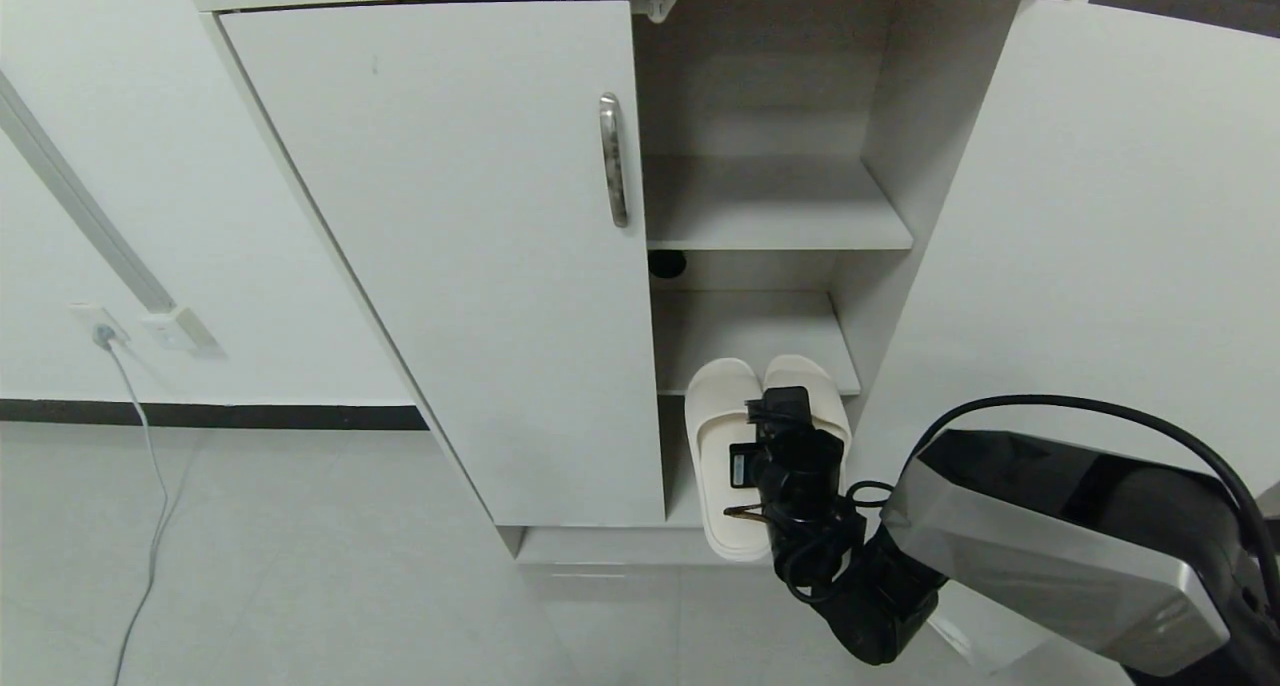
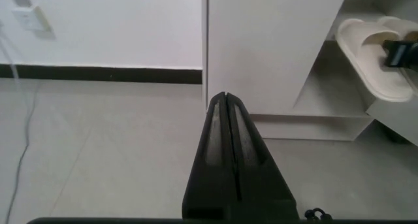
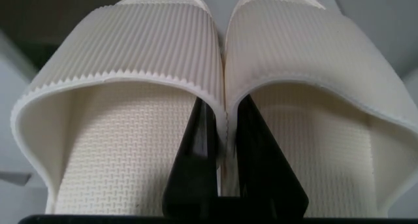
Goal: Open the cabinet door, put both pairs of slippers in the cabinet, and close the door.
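My right gripper (image 1: 787,413) is shut on a pair of white slippers (image 1: 718,446), pinching their two inner side walls together. In the right wrist view its black fingers (image 3: 199,152) clamp those walls, one finger inside each slipper (image 3: 130,74). The pair hangs in the opening of the white cabinet's (image 1: 905,146) middle compartment, toes pointing in and heels out past the front edge. From the left wrist view the slippers (image 2: 375,51) sit a little above the compartment floor. My left gripper (image 2: 225,98) is shut with nothing in it, low over the floor in front of the cabinet.
The cabinet's left door (image 1: 450,266) is closed, with a metal handle (image 1: 612,161). The right door (image 1: 1100,216) is swung open. One bare shelf lies above the slippers. A wall socket with a cable (image 1: 100,334) is at the left; grey floor tiles (image 1: 300,566) lie in front.
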